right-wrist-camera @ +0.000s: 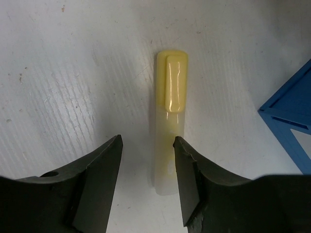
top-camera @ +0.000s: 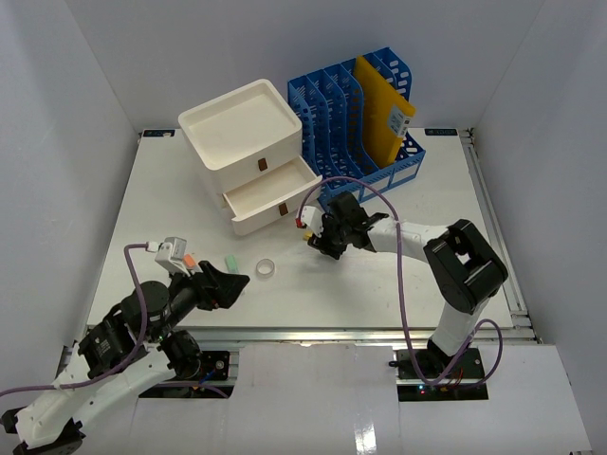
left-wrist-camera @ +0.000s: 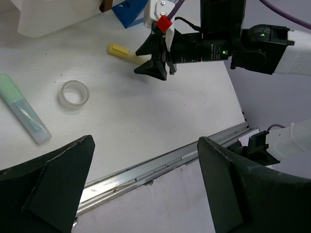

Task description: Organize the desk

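Near corner of blue rack [right-wrist-camera: 291, 114] | right end effector [right-wrist-camera: 146, 145] astride yellow highlighter [right-wrist-camera: 174, 87]

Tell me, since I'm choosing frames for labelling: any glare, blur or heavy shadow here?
Top external: even, soft light, sharp, faint shadows on the desk. Left wrist: a glint along the metal rail, its own fingers dark. Right wrist: a bright sheen on the yellow highlighter, fingers nearly black.

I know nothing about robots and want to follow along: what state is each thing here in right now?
left gripper: open, empty.
right gripper: open, straddling the yellow highlighter.
yellow highlighter: capped, flat on the desk.
green highlighter: flat on the desk.
tape roll: lying flat.
drawer box: lower drawer pulled out.
file rack: upright, holding a yellow folder.
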You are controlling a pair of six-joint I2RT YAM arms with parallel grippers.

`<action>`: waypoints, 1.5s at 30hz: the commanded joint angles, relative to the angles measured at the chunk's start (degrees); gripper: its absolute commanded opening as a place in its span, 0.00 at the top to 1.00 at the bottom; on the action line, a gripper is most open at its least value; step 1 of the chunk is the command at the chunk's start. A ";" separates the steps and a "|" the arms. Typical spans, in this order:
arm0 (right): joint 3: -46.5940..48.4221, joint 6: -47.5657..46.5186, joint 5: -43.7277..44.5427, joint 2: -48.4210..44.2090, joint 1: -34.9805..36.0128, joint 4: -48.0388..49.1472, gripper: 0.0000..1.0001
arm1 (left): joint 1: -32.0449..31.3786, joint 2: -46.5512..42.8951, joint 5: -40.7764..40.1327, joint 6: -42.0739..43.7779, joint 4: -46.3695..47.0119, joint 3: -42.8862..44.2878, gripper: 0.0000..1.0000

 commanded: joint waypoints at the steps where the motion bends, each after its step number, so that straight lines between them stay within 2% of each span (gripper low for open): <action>1: -0.90 -1.44 -3.58 -3.22 -0.20 -0.27 0.45 | -0.03 1.02 0.94 0.77 0.28 -0.18 0.02; 9: -0.82 -4.83 -7.79 -10.88 -0.15 -1.84 0.36 | -0.11 0.49 1.27 1.06 0.70 -0.49 0.02; 14: 0.19 -4.72 -4.80 -7.30 -0.45 -1.69 0.25 | -0.03 0.47 1.47 1.06 0.87 -0.56 0.02; 23: 3.80 -2.25 -6.26 -0.37 -3.75 -1.70 0.24 | -0.11 -0.22 1.72 1.06 1.12 -0.58 0.02; 30: 3.19 -2.43 -8.71 1.93 -4.88 -2.25 0.36 | -0.04 0.04 1.89 1.22 1.21 -0.65 0.02; 35: 2.77 -2.32 -9.93 3.49 -4.86 -2.83 0.49 | -0.04 0.05 1.96 1.13 1.21 -0.67 0.02; 40: 3.01 -2.50 -9.94 3.89 -4.87 -3.60 0.58 | -0.11 0.12 1.89 1.07 1.21 -0.74 0.02; 45: 2.40 -4.02 -8.85 3.34 -4.88 -4.90 0.79 | -0.05 0.61 1.89 1.15 1.15 -0.75 0.02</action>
